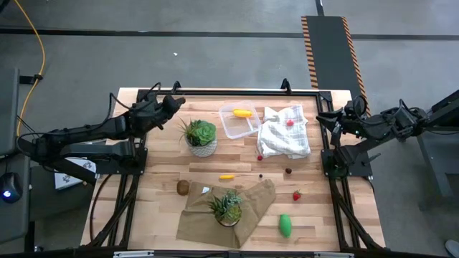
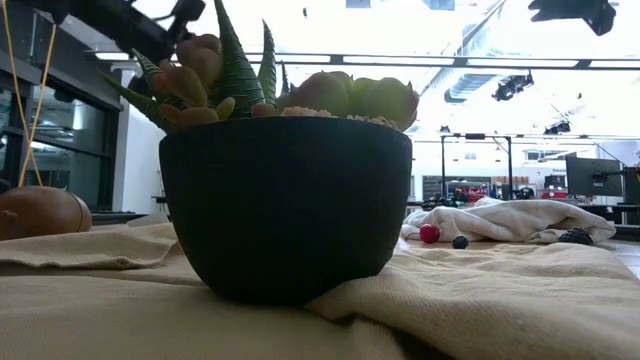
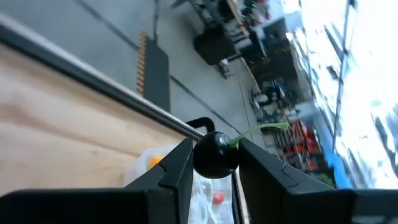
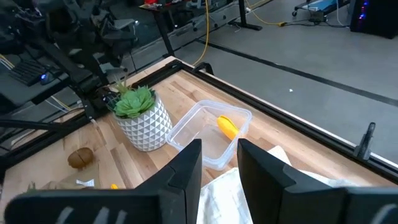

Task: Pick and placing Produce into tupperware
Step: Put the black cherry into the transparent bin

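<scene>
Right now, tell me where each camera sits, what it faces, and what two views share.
High: overhead, looking down at the table; both arms show.
Low: table height, facing a dark pot; right gripper shows at the top right.
Left wrist: left gripper holds a dark cherry.
Right wrist: right gripper empty, facing the tupperware.
Shared: high and right wrist show the tupperware's yellow piece.

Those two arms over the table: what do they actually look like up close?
Both are dark, nearly black, built of jointed segments with cables along them. The left arm and right arm each end in a gripper: left gripper, right gripper. The jaws are two flat, angular black fingers.
</scene>
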### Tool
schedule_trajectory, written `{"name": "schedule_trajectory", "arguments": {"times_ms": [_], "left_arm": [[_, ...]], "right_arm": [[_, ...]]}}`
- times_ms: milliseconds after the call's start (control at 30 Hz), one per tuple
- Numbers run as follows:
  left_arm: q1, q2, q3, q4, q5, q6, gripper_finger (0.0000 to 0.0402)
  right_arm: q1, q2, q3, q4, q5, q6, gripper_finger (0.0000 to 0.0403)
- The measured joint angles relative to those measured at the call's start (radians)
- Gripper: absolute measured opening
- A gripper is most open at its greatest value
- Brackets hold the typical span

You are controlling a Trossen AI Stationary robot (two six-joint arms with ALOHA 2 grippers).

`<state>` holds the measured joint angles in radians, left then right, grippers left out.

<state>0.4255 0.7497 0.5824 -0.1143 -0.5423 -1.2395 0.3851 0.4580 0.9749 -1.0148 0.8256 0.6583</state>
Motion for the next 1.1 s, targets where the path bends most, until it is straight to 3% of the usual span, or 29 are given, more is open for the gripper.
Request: {"name": "schedule_trajectory", "arguments": {"times_ms": [333,767,933,1100], "left_arm": [[0.000,0.026,0.209,-0.023,0.080,0.420,0.0104],[0.002,0.294,0.703,-0.473,0.187,0.725,0.0104],[0.093,0.412,0.843,-0.575,0.350,0.788,0.0104],[0.183,0.510,0.901,-0.600,0.505,0.842,0.0104]], "right_arm": [[0.000,0.001,0.000,0.038,-0.007,0.000,0.0094],[0.000,0.030,0.000,0.041,0.006,-0.001,0.0094],[0.000,0.054,0.000,0.041,0.007,-0.003,0.0094],[0.000,0.078,0.000,0.041,0.007,-0.003,0.0094]]}}
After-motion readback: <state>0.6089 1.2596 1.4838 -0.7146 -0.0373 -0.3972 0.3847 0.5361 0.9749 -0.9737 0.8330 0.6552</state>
